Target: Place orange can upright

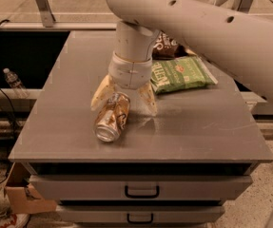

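Note:
The orange can (112,118) lies on its side on the grey table top (60,118), its silver end facing the front edge. My gripper (124,102) hangs straight down over the can's far end. It is open, with one pale finger (100,93) left of the can and the other finger (148,99) right of it. The fingers straddle the can's far end; I cannot tell whether they touch it.
A green chip bag (181,74) lies behind and right of the gripper, and a dark brown bag (167,46) is partly hidden behind the arm. The table has drawers (141,190) at the front. A plastic bottle (14,82) sits to the left, below table level.

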{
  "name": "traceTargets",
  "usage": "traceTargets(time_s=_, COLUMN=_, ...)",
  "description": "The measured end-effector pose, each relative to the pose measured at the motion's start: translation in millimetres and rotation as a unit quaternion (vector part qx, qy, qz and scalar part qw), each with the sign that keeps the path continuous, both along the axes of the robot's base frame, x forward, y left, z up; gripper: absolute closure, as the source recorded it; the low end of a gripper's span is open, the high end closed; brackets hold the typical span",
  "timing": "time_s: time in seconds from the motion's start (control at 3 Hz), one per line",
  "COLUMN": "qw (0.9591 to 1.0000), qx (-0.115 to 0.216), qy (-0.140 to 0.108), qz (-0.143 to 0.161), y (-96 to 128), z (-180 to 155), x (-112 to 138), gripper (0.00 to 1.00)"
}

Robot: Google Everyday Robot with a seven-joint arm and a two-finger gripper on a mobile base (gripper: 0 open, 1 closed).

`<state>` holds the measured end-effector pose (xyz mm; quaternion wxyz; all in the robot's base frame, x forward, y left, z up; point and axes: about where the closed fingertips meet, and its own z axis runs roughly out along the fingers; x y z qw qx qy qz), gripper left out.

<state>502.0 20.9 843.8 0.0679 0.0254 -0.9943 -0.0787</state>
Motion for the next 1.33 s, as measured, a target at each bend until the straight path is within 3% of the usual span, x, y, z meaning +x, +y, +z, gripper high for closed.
traceTargets(time_s=0.67, qw=0.9998, qx=-0.01, qy=0.005, qz=0.015, y=3, z=-8, x=6, gripper=0.64)
traceTargets(time_s=1.0, qw=0.9981, qx=-0.031, qy=-0.025, qz=0.048, y=5, z=7, x=13, gripper=0.88)
traceTargets(time_s=1.33, qw=0.9907, qx=-0.043, qy=-0.082, qz=0.099, y=6, z=29, x=19, gripper=1.0)
